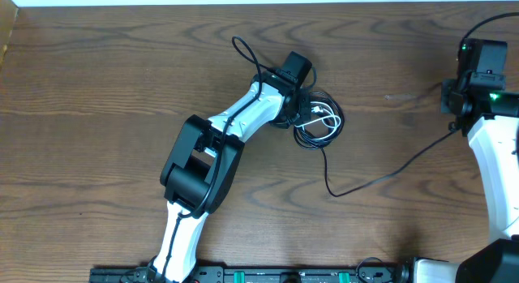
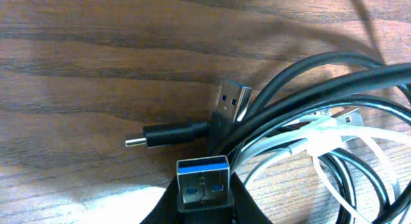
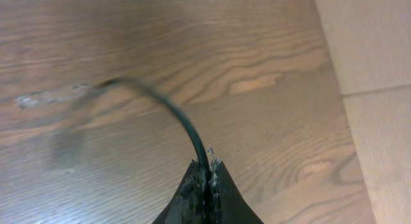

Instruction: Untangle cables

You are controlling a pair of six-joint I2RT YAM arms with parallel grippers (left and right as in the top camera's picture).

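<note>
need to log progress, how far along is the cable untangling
Done: one black cable is partly drawn out of the pile toward the right gripper, which is shut on it. In hand: the left gripper pinches a blue-tongued USB plug at the pile. Left: the white cable and the black loops lie coiled together, so most of the separating is not yet done.

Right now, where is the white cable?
Overhead, the white cable lies mid-table, looped inside the black coil, close beside the left end effector.
</note>
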